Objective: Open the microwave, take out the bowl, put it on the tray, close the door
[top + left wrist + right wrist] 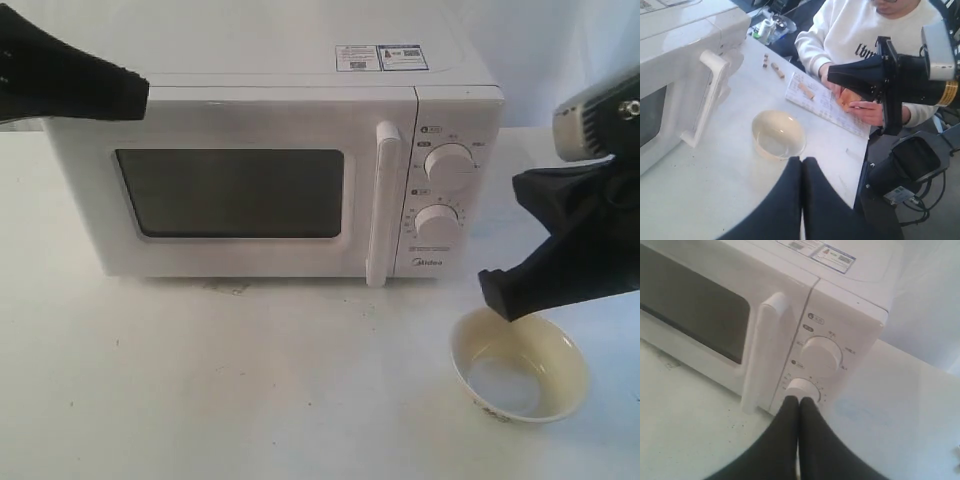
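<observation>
The white microwave (250, 60) stands at the back of the table, and its door (230, 255) with the dark window is closed. The bar handle (382, 205) is untouched. To the front right the cream bowl (520, 365) sits on the bare table, also seen in the left wrist view (779, 134). My right gripper (497, 295) hangs shut and empty well above the bowl, pointing at the lower knob (802, 389). High over the microwave's left corner, my left gripper (140, 95) is shut and empty. No tray is in view.
A person in a white sweatshirt (860, 30) holds an orange object in both hands over a patterned sheet at the table's far edge. Small wooden pieces (776, 69) lie near it, and bottles (765, 30) stand beyond the microwave. The table edge (862, 165) drops off beside the bowl.
</observation>
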### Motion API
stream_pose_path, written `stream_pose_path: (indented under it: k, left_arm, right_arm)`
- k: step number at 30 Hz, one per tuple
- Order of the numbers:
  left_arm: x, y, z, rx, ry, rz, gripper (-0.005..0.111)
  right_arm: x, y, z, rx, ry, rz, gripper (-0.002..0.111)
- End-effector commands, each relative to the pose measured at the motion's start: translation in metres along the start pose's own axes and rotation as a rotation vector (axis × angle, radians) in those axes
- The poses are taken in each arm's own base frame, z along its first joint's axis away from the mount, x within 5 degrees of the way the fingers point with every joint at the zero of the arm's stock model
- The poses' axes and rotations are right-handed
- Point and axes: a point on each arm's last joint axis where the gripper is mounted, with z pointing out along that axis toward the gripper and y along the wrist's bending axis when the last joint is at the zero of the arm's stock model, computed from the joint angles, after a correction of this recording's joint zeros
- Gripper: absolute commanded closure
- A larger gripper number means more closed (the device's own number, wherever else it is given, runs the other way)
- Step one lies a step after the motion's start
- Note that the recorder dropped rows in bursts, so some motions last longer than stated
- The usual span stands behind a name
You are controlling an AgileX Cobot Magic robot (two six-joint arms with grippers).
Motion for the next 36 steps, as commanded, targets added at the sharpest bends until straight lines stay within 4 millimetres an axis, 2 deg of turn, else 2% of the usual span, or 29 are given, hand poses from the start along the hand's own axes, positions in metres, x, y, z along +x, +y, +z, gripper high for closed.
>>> stream_pose_path:
  k: [1, 3, 5, 10, 12, 14, 18, 24, 29, 32, 36]
  left_arm:
    - [0.003, -0.011, -0.001, 0.078, 0.053, 0.007, 0.107]
    - [0.004, -0.013, -0.003, 0.069, 0.061, 0.024, 0.107]
    - [0.008, -0.016, -0.005, 0.034, 0.104, 0.050, 0.107]
    - [0.014, -0.039, -0.021, -0.113, 0.154, 0.085, 0.107]
    - [0.019, -0.054, -0.028, -0.142, 0.154, 0.100, 0.107]
    - [0.030, -0.070, -0.034, -0.178, 0.158, 0.131, 0.107]
    - [0.048, -0.080, -0.043, -0.287, 0.209, 0.079, 0.107]
    - [0.075, -0.091, -0.056, -0.475, 0.243, 0.000, 0.107]
    - [0.091, -0.100, -0.060, -0.540, 0.198, -0.030, 0.107]
    - [0.109, -0.103, -0.068, -0.678, 0.170, -0.084, 0.107]
    - [0.127, -0.110, -0.084, -0.865, 0.147, -0.133, 0.107]
  right_arm:
    - [-0.008, 0.015, 0.010, -0.102, -0.080, -0.120, 0.108]
    - [-0.010, 0.023, 0.020, -0.112, -0.106, -0.192, 0.108]
    - [-0.013, 0.026, 0.032, -0.080, -0.091, -0.170, 0.108]
    - [-0.027, 0.041, 0.066, -0.027, -0.079, -0.297, 0.108]
    - [-0.032, 0.039, 0.081, 0.020, -0.057, -0.313, 0.108]
    - [-0.034, 0.037, 0.099, -0.019, -0.040, -0.300, 0.108]
    - [-0.037, 0.030, 0.121, -0.121, -0.032, -0.268, 0.108]
    - [-0.050, 0.014, 0.139, -0.137, -0.050, -0.230, 0.108]
    - [-0.054, 0.017, 0.152, -0.195, -0.058, -0.215, 0.108]
    - [-0.051, 0.019, 0.162, -0.200, -0.038, -0.216, 0.108]
    - [-0.049, 0.016, 0.164, -0.162, -0.024, -0.217, 0.108]
